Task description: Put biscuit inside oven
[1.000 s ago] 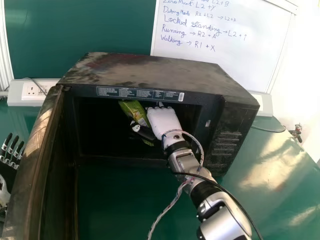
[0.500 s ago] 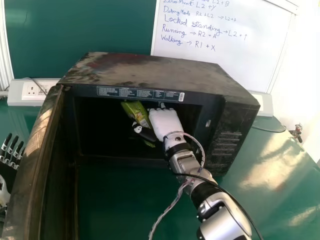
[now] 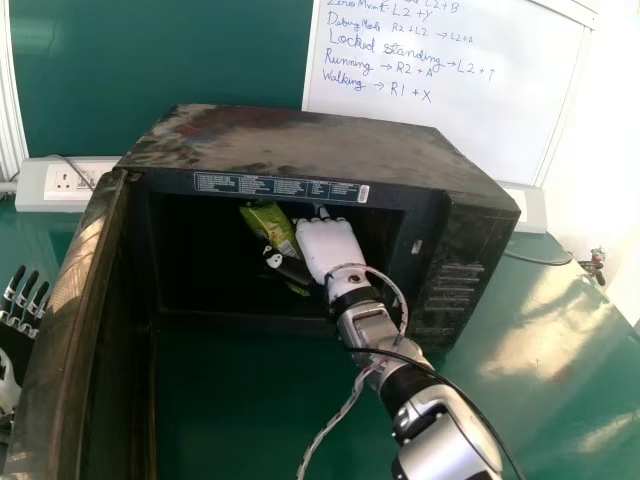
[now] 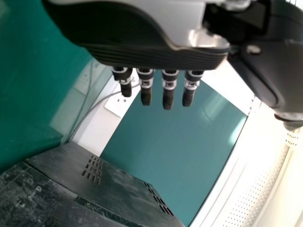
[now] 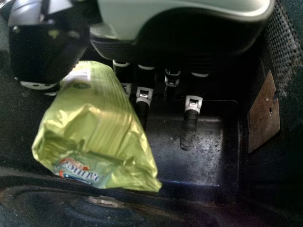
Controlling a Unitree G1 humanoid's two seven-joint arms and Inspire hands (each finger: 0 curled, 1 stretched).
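One open door (image 3: 75, 320) stands between the oven (image 3: 300, 140) and the left hand (image 3: 14, 350), fingers straight. Right hand's (image 3: 328, 245) half-bent fingers pinch the packet (image 5: 94, 127) inside.

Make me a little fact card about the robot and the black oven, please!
Oven: black, box-shaped, metal
Door: wide open, dark, on the robot's left
Snack: shiny green plastic packet, inside the oven
Right hand: white and black, inside the oven, packet held between thumb and fingers
Left hand: black and white, outside the oven, beyond the door, fingers straight
Table: smooth, green, under the oven
Behind: whiteboard with blue handwriting
Job: packet inside, not yet let go
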